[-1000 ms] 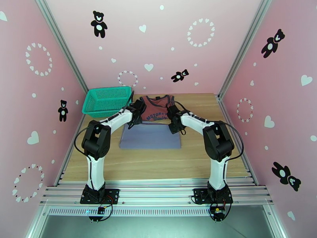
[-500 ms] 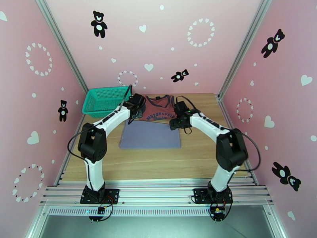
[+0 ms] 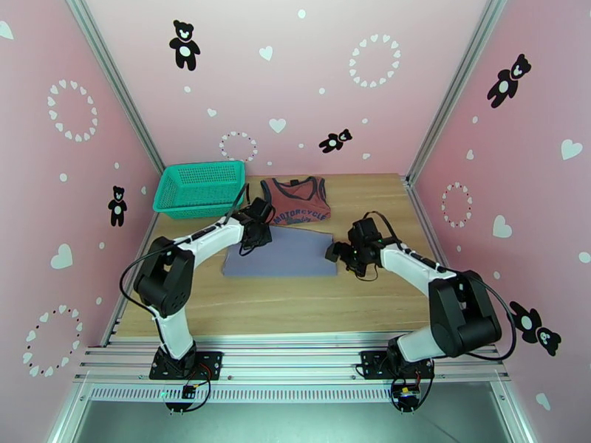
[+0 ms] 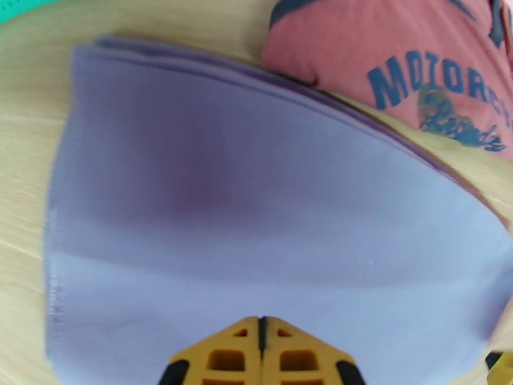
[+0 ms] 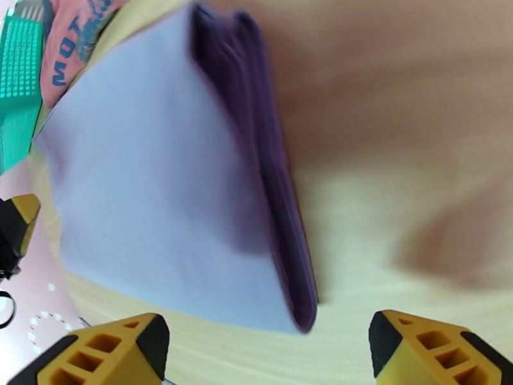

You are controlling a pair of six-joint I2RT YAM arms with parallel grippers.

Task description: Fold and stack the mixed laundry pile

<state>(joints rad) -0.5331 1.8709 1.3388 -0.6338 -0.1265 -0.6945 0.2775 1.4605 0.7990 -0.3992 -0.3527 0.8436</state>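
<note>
Top external: grey-lavender shirt [image 3: 284, 254] lies folded flat on the surface [image 3: 295, 304] between the grippers, left gripper [image 3: 253, 238] pressed together over its far-left corner, right gripper [image 3: 334, 252] spread just off its right edge; rust-red tank top [image 3: 299, 203] flat just beyond both, teal basket [image 3: 199, 187] beyond the left one, neither obstructing. Left wrist: no cloth seen in the closed gripper, shirt ahead, tank top ahead-right. Right wrist: layered shirt edge straight ahead of the spread gripper; a sound grasp would likely take every layer together, low to the surface.
</note>
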